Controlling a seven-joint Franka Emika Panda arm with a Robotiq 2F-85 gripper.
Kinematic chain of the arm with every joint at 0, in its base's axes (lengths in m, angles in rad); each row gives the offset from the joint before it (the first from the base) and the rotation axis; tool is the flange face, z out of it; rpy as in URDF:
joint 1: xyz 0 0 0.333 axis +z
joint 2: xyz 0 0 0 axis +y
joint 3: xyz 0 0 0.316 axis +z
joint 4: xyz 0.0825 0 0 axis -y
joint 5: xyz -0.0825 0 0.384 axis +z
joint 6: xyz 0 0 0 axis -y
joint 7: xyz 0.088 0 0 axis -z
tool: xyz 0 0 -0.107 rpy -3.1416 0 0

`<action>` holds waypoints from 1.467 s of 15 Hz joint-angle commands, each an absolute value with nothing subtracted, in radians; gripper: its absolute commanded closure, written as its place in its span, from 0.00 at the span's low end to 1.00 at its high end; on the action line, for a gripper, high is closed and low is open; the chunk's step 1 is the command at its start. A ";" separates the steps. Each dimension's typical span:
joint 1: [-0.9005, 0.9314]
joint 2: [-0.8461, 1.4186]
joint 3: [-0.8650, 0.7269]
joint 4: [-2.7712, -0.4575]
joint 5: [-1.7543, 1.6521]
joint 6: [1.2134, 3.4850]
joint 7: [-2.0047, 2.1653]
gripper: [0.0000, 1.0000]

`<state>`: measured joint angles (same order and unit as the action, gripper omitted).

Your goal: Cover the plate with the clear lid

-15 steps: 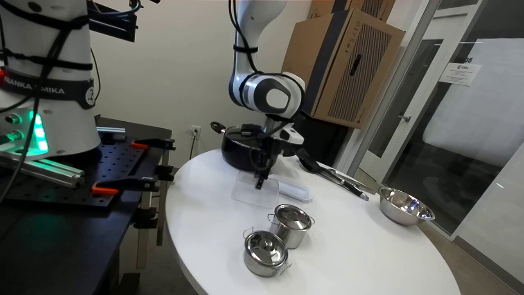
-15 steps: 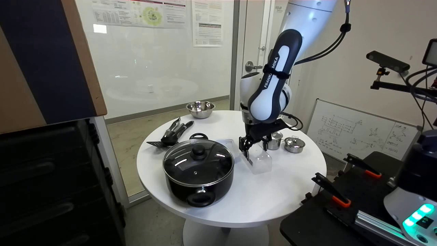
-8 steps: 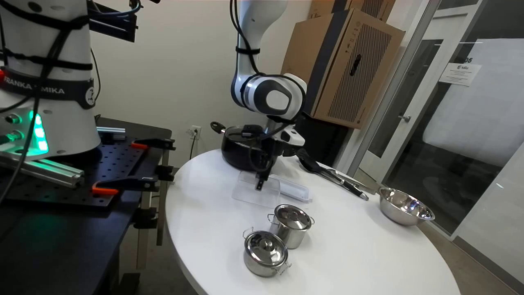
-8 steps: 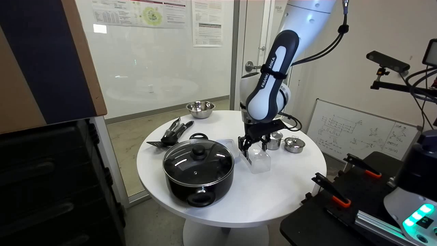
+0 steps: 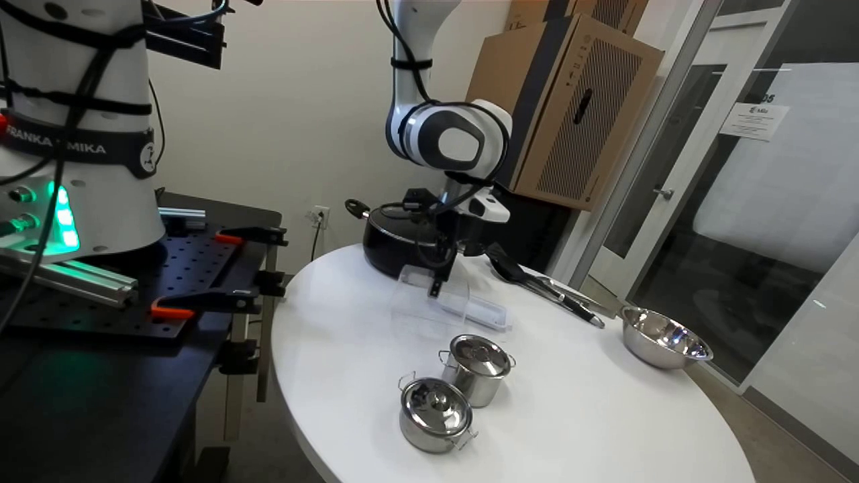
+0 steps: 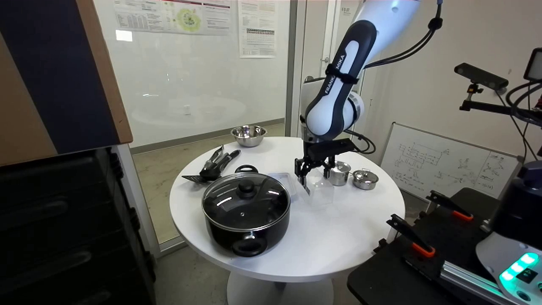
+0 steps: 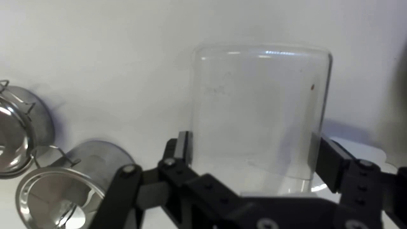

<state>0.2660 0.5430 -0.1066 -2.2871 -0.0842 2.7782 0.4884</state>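
The clear lid [image 5: 416,302] is a see-through box-shaped cover. It also shows in an exterior view [image 6: 320,195] and in the wrist view [image 7: 254,101]. My gripper [image 7: 257,152] has its two fingers pressed on opposite sides of the lid, near one end. The gripper also shows in both exterior views [image 5: 436,287] [image 6: 315,178]. The lid appears raised a little off the table. The white shallow plate [image 5: 488,313] lies beside the lid, toward the utensils, and also shows in an exterior view [image 6: 283,181]. In the wrist view the plate [image 7: 357,149] is mostly hidden behind the right finger.
A black pot with a glass lid [image 6: 245,224] stands close to the plate. Two small steel pots [image 5: 478,376] [image 5: 435,417] stand on the lid's opposite side. Black utensils [image 6: 215,166] and a steel bowl [image 6: 249,136] lie farther off on the round white table [image 6: 334,237].
Over the last half second my gripper has risen, and the lid has come up with it. The plate, pots, utensils and bowl have not moved.
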 commanded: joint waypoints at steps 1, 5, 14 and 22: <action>0.248 0.418 -0.103 -2.345 -0.052 2.751 0.450 0.35; 0.242 0.438 -0.099 -2.244 -0.066 2.645 0.470 0.35; 0.247 0.608 -0.080 -1.993 -0.010 2.534 0.582 0.35; 0.261 0.739 -0.078 -1.829 0.016 2.493 0.641 0.35</action>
